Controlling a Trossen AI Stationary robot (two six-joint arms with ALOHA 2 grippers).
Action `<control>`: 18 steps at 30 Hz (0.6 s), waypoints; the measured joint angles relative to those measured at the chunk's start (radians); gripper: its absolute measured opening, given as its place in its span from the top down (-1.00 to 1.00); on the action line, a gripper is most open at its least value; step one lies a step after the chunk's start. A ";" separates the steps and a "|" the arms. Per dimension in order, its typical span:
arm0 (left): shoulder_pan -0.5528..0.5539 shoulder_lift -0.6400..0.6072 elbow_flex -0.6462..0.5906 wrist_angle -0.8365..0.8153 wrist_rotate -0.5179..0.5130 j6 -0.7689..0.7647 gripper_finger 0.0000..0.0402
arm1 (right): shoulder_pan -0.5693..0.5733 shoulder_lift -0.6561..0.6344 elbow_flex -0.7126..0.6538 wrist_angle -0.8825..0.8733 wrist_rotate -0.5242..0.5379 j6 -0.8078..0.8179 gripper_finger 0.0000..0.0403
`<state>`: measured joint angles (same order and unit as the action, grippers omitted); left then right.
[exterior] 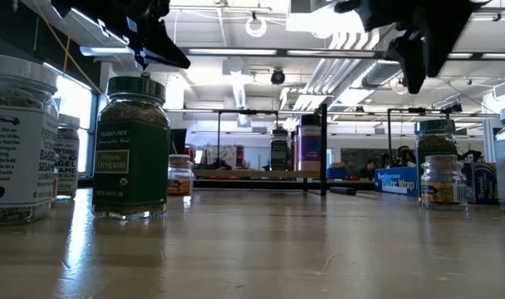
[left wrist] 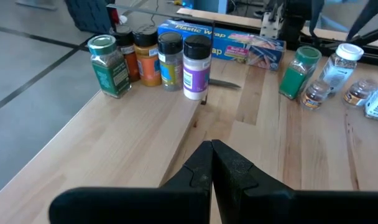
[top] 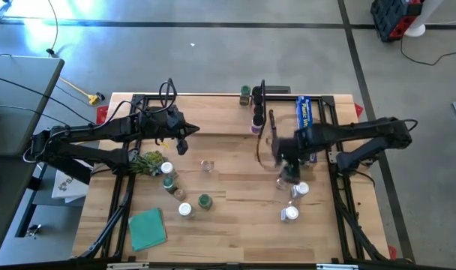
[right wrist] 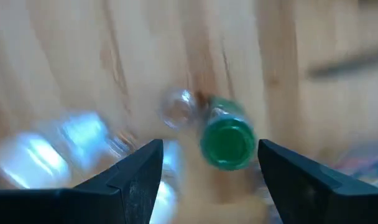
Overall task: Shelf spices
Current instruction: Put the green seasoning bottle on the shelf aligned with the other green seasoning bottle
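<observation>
**Right gripper spread above a green-lidded jar; left gripper closed and empty**

We find the right gripper (right wrist: 207, 163) hanging over the table's right half, fingers wide apart. In its wrist view a green-lidded jar (right wrist: 227, 142) stands upright below, between the two fingers; nothing is held. The picture is blurred, so we cannot tell whether a finger touches it.

The left gripper (left wrist: 211, 163) hangs over the left-centre of the table with its fingers pressed together and nothing between them.

The shelf (top: 213, 112) lies along the far edge. Five jars (left wrist: 153, 59) stand in a row on it, just beside the blue wrap box (left wrist: 235, 45).

Loose jars stand upright on the table: a cluster (top: 184, 196) at left front, near the leafy bunch (top: 147, 162) and a green cloth (top: 147, 229); one small jar (top: 207, 166) at centre; others (top: 294, 201) under and before the right gripper.
</observation>
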<state>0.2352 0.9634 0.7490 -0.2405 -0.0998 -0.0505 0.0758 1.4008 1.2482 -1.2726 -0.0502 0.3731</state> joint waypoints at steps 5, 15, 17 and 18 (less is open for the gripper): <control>0.000 0.000 0.000 0.000 0.000 0.004 1.00 | -0.108 0.000 -0.029 -0.003 -0.130 0.495 -0.28; 0.000 0.000 0.000 -0.029 -0.039 0.153 1.00 | -0.120 -0.002 -0.158 0.095 -0.238 0.882 -0.26; 0.000 0.000 0.000 -0.029 -0.055 0.187 1.00 | -0.113 -0.003 -0.160 0.105 -0.223 0.961 -0.26; 0.000 0.000 0.000 -0.029 -0.064 0.202 1.00 | -0.108 -0.003 -0.160 0.104 -0.212 1.001 -0.26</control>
<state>0.2352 0.9634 0.7490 -0.2695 -0.1634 0.1516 -0.0320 1.3979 1.0885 -1.1687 -0.2620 1.3740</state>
